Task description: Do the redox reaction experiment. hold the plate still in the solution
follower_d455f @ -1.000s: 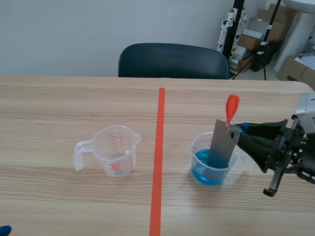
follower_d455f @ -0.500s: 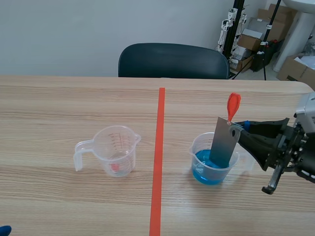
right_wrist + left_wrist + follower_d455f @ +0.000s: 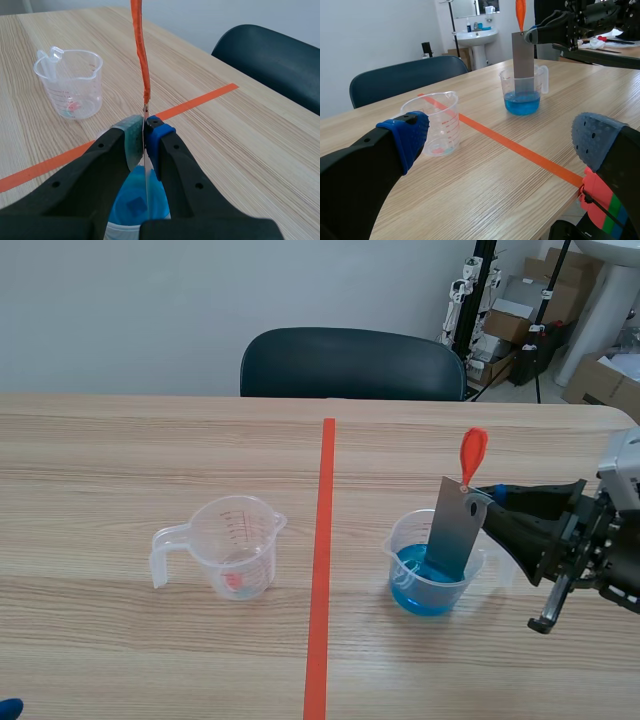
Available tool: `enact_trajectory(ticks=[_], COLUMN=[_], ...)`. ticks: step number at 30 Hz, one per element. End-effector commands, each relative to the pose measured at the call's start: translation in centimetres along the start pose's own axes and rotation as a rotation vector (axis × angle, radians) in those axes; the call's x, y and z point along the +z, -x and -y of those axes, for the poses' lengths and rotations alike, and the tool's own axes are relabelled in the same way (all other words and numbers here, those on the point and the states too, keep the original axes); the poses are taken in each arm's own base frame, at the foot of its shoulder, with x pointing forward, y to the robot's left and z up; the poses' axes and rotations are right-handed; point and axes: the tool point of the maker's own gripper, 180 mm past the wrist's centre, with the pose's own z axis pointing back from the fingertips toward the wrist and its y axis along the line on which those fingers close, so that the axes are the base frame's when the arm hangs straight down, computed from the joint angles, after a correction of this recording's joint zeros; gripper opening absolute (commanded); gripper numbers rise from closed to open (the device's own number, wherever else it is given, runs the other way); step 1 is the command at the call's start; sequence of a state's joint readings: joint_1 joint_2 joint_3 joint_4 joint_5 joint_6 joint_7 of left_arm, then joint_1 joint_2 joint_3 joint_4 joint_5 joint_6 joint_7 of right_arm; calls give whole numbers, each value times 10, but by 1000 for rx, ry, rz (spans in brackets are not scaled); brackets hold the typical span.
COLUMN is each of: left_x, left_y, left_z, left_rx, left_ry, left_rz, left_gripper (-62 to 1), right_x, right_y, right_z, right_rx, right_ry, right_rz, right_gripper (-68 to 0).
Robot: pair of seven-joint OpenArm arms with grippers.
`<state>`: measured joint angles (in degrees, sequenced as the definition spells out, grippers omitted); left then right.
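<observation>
Clamping the plate (image 3: pixel 455 528) by its top, the right gripper (image 3: pixel 489 499) holds it in the blue solution (image 3: pixel 409 591)

Lab room: wood-grain table (image 3: pixel 120 450) against a plain pale wall (image 3: pixel 150 310), clutter past the tabletop's far right corner.
Dark padded chair (image 3: pixel 350 365) is pushed in at the far edge, about mid-table. An orange-red tape line (image 3: pixel 322 540) runs from the far edge to the near edge down the tabletop's middle. Past the rounded far right corner: stacked cardboard boxes (image 3: pixel 512 325), black tripod stands (image 3: pixel 480 300), and a white pedestal sink (image 3: pixel 608 300). Lighting is even and diffuse, with soft shadows only.
</observation>
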<state>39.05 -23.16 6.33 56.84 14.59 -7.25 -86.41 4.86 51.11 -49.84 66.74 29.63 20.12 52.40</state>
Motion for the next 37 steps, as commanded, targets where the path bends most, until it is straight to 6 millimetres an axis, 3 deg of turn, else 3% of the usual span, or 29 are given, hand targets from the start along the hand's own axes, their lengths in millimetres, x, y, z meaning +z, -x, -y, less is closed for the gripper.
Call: enact_trajectory(ticks=[1,37], left_x=[-1,-1], left_y=[-9,-9], left_z=[-1,-1], left_rx=[-3,-3], left_ry=[-7,-7], left_rz=[52,52], left_gripper=[-7,-7], right_x=[-4,1], right_y=[-11,-3], right_z=[7,1], right_rx=[9,3], right_ry=[16,25], right_rz=[43,25], right_gripper=[-671,-671])
